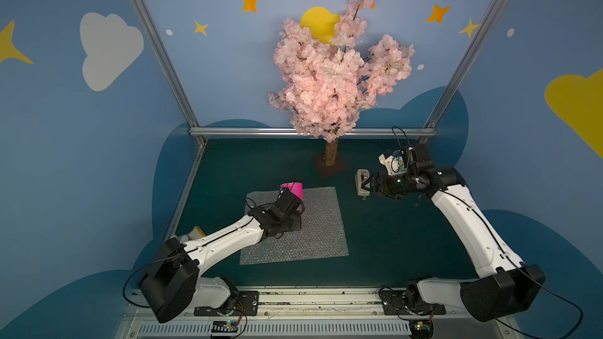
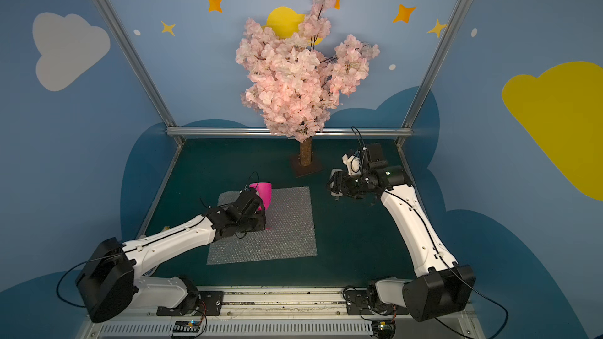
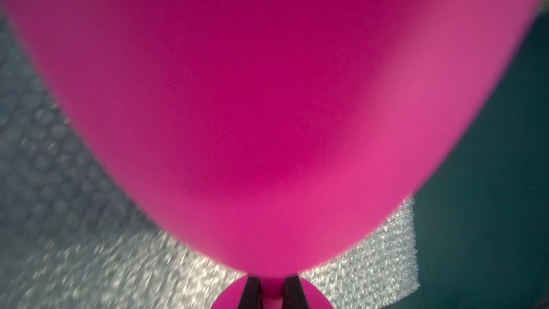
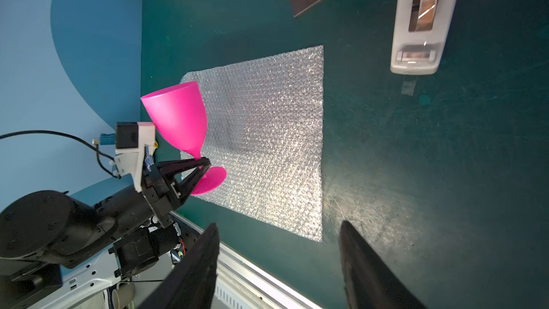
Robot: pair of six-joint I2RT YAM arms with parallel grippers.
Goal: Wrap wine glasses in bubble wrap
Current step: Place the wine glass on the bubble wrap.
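One hot-pink plastic goblet (image 4: 178,117) with a wide cup, short stem and round foot is held over the far-middle part of the single square sheet of clear, silvery bubble wrap (image 4: 267,132). The left gripper (image 4: 205,162) is clenched on its stem, the black fingers (image 3: 251,292) pinching just above the foot. The goblet's long axis leans, with the rim towards the far edge of the tabletop (image 1: 391,239) and the foot towards the near edge. The foot is held clear of the film. Most of the sheet lies bare to the right of the goblet and nearer than it, so I judge that laying it down calls for tipping it that way.

The left arm is at the goblet. The right gripper (image 4: 279,225) is well apart from it, off the sheet's far-right corner, its fingers spread and empty. It is well higher than the one white tape dispenser (image 1: 361,182).

Counted: one goblet, one sheet, one dispenser, two grippers.
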